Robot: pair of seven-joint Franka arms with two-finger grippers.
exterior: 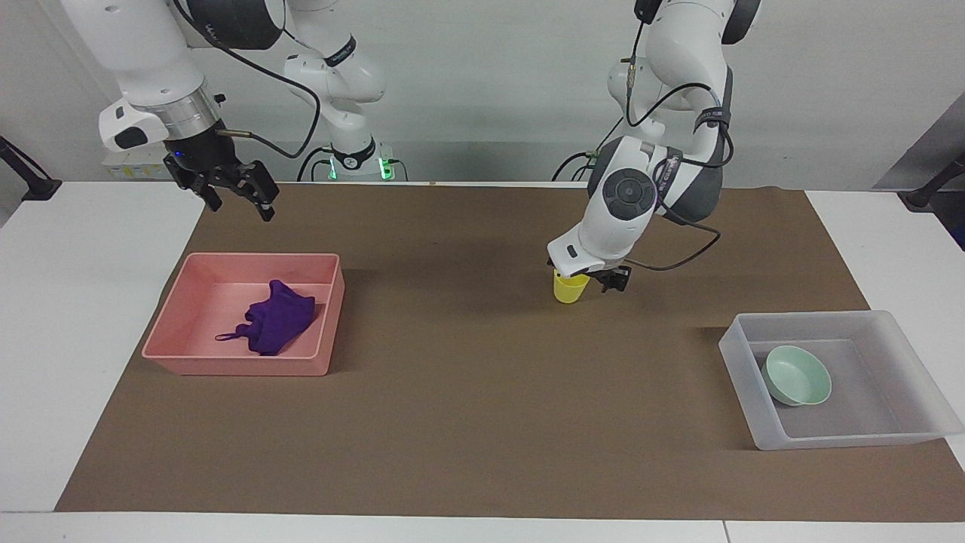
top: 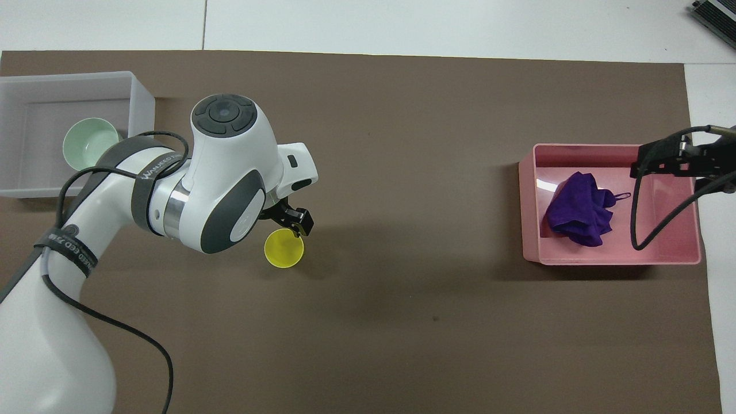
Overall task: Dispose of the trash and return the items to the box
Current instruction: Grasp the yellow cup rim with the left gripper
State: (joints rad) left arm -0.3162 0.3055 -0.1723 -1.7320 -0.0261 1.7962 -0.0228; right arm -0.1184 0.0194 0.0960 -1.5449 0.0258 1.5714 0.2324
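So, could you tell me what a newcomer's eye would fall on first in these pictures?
Probably the left gripper, down at the rim of the yellow cup mid-table. Then the purple cloth lying in the pink tray at the right arm's end, with the right gripper raised above the tray. The green bowl sits in the translucent box.

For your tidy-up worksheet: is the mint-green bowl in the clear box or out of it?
In: the bowl sits on the box floor, inside its walls.

The left hand (exterior: pixel 592 280) shows at the cup's rim from overhead, but whether its fingers touch the yellow cup (exterior: pixel 571 289) cannot be told. In the overhead view, the box (top: pixel 138 103) is cut off at the picture's edge.
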